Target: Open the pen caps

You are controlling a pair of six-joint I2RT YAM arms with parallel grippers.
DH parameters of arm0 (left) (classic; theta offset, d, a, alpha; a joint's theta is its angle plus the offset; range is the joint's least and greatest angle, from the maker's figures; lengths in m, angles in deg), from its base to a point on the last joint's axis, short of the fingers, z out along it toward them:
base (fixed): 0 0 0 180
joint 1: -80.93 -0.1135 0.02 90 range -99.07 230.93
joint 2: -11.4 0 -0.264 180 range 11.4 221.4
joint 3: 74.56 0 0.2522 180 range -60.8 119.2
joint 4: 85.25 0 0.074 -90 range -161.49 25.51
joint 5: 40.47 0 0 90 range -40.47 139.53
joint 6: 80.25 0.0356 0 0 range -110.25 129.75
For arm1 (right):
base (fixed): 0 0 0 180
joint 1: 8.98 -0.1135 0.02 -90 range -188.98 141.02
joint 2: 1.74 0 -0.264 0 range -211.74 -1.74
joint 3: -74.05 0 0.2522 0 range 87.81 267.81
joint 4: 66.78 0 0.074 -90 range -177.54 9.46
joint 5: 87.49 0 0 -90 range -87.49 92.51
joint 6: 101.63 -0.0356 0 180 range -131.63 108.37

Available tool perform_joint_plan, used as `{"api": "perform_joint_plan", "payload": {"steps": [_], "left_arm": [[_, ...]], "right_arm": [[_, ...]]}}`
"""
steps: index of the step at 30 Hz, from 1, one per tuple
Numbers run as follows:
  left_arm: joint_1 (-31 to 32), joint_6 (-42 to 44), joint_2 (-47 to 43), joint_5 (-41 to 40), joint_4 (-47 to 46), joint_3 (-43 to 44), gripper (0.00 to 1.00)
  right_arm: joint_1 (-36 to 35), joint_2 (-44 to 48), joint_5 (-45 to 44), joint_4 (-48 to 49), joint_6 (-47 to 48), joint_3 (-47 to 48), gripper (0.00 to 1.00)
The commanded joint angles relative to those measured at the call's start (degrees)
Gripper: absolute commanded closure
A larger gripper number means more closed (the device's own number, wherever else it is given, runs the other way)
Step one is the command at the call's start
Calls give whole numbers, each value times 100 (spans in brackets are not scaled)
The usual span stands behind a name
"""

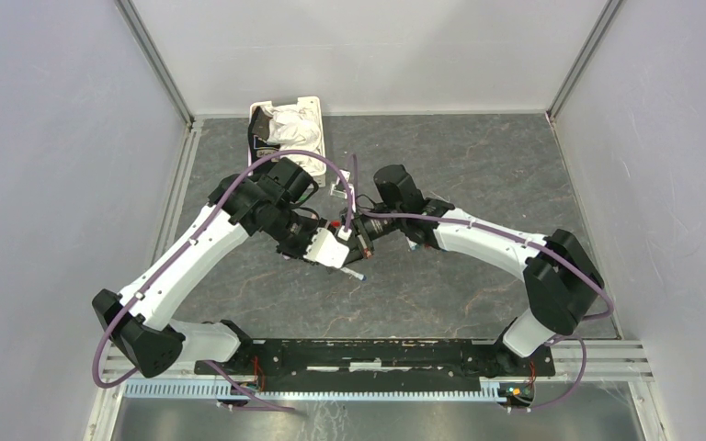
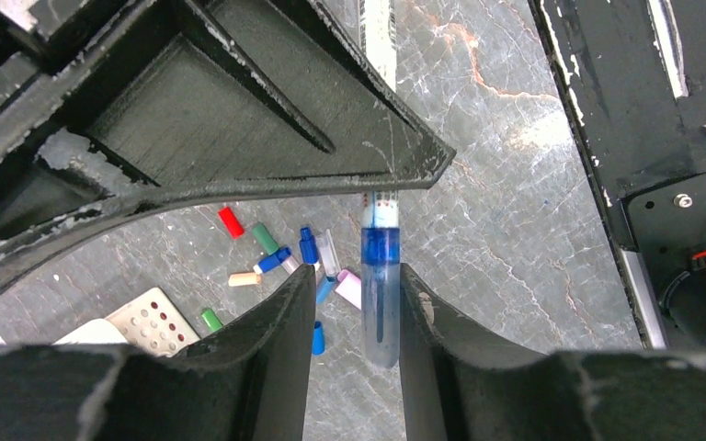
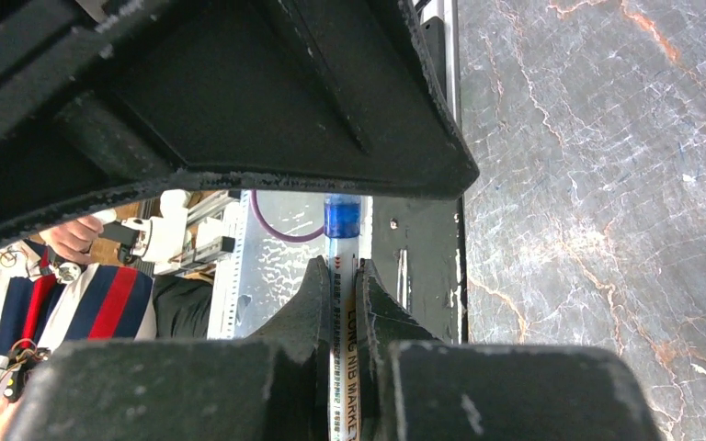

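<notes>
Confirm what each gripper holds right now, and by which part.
Right gripper clamps the white pen by its barrel, just below the blue cap. Left gripper straddles that cap with a gap on one side: no grip.

text: "LONG NIB MARKE", cut off by the picture's edge | style: dark capitals running lengthwise | on: white pen barrel (image 3: 343, 335) | place: between the fingers of the right pincer (image 3: 342, 268), which clamps it | also: finer print line alongside, same barrel, too small to read
</notes>
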State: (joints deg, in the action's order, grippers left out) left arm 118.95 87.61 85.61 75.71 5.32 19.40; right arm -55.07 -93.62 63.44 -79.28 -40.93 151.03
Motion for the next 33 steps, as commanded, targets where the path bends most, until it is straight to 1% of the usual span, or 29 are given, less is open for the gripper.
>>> {"api": "perform_joint_plan", "payload": {"steps": [1, 5, 7, 10, 14, 21, 25, 26, 27, 28, 29, 31, 33], "left_arm": [[30, 215, -33, 311, -28, 87, 57], [37, 228, -1, 234, -115, -9, 58], [48, 222, 37, 202, -124, -23, 61], [48, 222, 99, 148, -149, -26, 69], [63, 222, 154, 166, -160, 8, 75], [105, 320, 50, 118, -163, -116, 76], [154, 423, -31, 69, -192, -197, 81], [173, 432, -45, 60, -209, -190, 83], [185, 432, -55, 55, -239, -178, 88], [194, 400, -50, 46, -296, -150, 94], [197, 370, -49, 41, -320, -123, 97], [197, 339, -43, 33, -366, -74, 98], [199, 329, -32, 18, -392, -53, 98]], "right_arm": [[-29, -53, 114, 174, -42, 331, 100], [-32, -161, 73, 113, -33, 474, 100], [-36, -211, 47, 41, 4, 558, 100], [-38, -269, -11, -116, 148, 693, 100], [-39, -327, -24, -352, 196, 823, 100], [-41, -417, -39, -387, 151, 918, 100], [-41, -512, -100, -171, -206, 895, 100], [-45, -547, -120, 83, -333, 900, 98], [-43, -567, -139, 202, -486, 898, 89], [-41, -582, -171, 327, -611, 887, 81], [-41, -589, -177, 427, -703, 870, 77], [-44, -595, -149, 561, -815, 820, 64], [-62, -595, -67, 583, -808, 752, 57]]}}
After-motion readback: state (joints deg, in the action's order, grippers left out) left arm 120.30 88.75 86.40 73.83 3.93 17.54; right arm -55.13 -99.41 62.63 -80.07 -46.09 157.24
